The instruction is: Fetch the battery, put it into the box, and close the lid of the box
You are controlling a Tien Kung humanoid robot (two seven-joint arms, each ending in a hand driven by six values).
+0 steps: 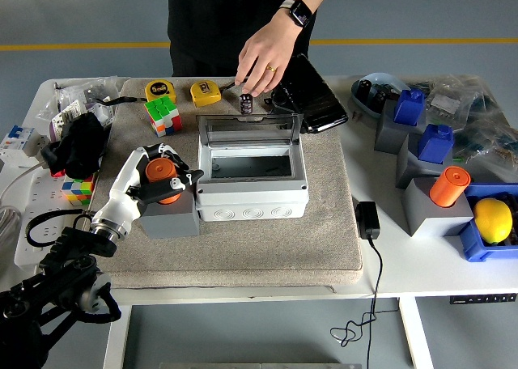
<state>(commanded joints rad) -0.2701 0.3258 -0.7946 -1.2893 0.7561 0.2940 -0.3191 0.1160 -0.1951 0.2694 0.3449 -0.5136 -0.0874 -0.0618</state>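
An orange cylinder, battery-like (159, 173), stands in a grey block (170, 218) on the mat, just left of the box. My left hand (159, 180) comes in from the lower left and its fingers (185, 182) are curled around the cylinder. The grey box (252, 199) sits mid-mat with its clear lid (249, 130) raised open at the back; the inside looks empty. A person's hand (265, 59) at the far side holds a small dark cylinder (246, 103) down on the mat behind the box. My right arm is not in view.
Behind the box lie two yellow tape measures (205, 91), a Rubik's cube (163, 115) and a black case (312, 94). On the right stand grey blocks with blue parts (435, 142), another orange cylinder (449, 185), a blue bin with a lemon (493, 220), and a black adapter (367, 220).
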